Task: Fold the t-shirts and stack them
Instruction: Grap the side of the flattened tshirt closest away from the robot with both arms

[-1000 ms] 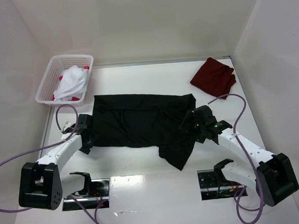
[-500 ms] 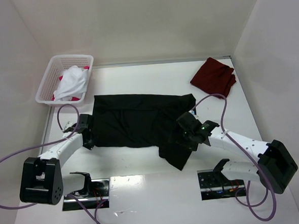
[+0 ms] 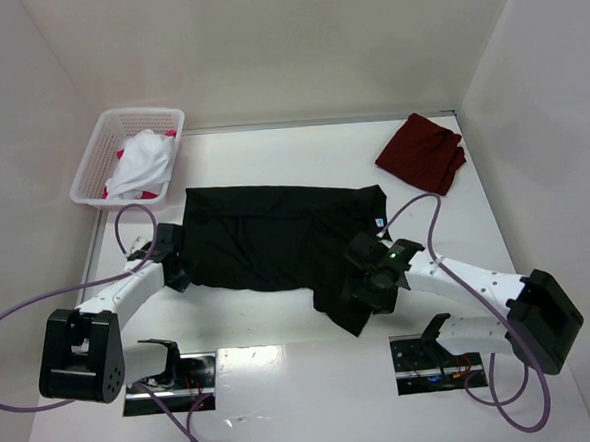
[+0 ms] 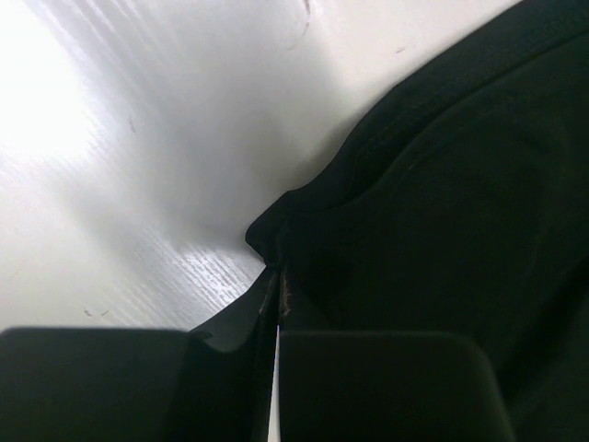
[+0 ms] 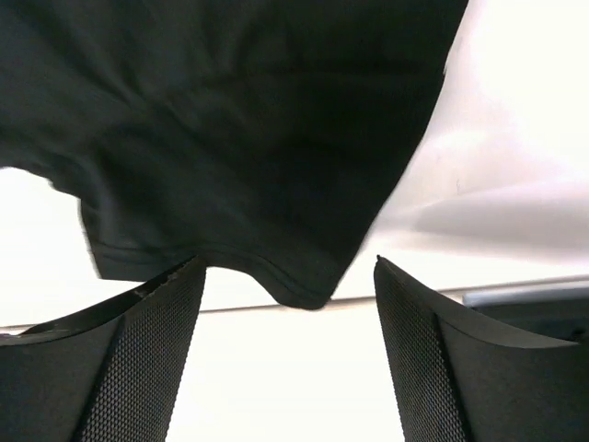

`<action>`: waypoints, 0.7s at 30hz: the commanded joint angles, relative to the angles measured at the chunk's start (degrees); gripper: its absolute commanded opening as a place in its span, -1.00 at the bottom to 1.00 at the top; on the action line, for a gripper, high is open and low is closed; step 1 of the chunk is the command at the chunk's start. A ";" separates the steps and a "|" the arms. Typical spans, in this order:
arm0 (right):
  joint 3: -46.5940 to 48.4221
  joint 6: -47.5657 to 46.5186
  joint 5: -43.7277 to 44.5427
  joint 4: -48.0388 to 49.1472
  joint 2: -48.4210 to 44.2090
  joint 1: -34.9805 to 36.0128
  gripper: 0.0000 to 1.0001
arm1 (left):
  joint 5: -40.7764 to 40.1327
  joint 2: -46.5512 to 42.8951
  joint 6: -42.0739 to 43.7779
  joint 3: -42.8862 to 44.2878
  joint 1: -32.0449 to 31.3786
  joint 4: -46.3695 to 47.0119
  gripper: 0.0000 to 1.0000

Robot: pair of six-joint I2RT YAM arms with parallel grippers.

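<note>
A black t-shirt point(image 3: 271, 240) lies spread across the middle of the white table, with a flap trailing toward the near edge at its right. My left gripper point(image 3: 176, 272) is at the shirt's left edge. In the left wrist view its jaws point(image 4: 275, 284) are shut on a corner of the black cloth point(image 4: 433, 203). My right gripper point(image 3: 367, 283) hovers over the trailing flap. Its mesh fingers point(image 5: 147, 350) stand open, and the shirt's hemmed corner point(image 5: 304, 281) sits between them. A dark maroon t-shirt point(image 3: 421, 153) lies folded at the back right.
A white lattice basket point(image 3: 140, 111) at the back left holds a white t-shirt point(image 3: 139, 164) over a pink-red one point(image 3: 170, 134). White walls close in the left, back and right. Purple cables point(image 3: 125, 219) loop beside both arms, and black mounts point(image 3: 169, 367) sit at the near edge.
My left gripper has shut on the shirt's left edge. The right arm has swung left and nearer, from the shirt's right edge to over the trailing flap.
</note>
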 commanded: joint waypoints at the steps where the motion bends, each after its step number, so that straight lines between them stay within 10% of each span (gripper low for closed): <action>1: 2.10 5.85 -1.00 -3.64 4.16 4.25 0.57 | 1.15 -0.65 1.95 2.11 0.90 1.59 -1.00; 21: -3.00 12.99 -3.54 6.98 11.45 10.33 -0.01 | 4.75 -1.70 4.95 1.06 3.80 4.49 -1.00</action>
